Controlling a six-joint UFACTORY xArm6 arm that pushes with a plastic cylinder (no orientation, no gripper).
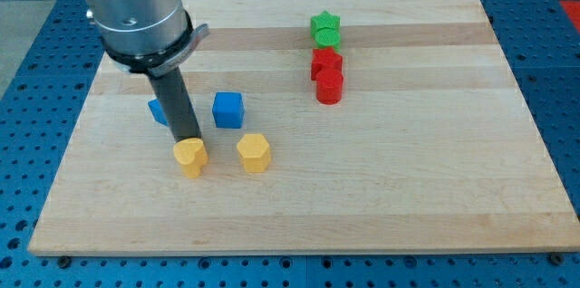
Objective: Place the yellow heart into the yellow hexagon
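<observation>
The yellow heart (190, 157) lies on the wooden board at the view's lower left. The yellow hexagon (255, 153) lies a short gap to its right, apart from it. My tip (187, 139) stands right at the heart's upper edge, on the side towards the view's top, and seems to touch it. The rod rises from there to the grey arm body at the view's top left.
A blue cube (228, 110) sits just above the gap between the two yellow blocks. Another blue block (159, 110) is partly hidden behind the rod. A green star (325, 24), a second green block (327, 40) and two red blocks (326, 62) (329, 88) stand in a column at upper centre.
</observation>
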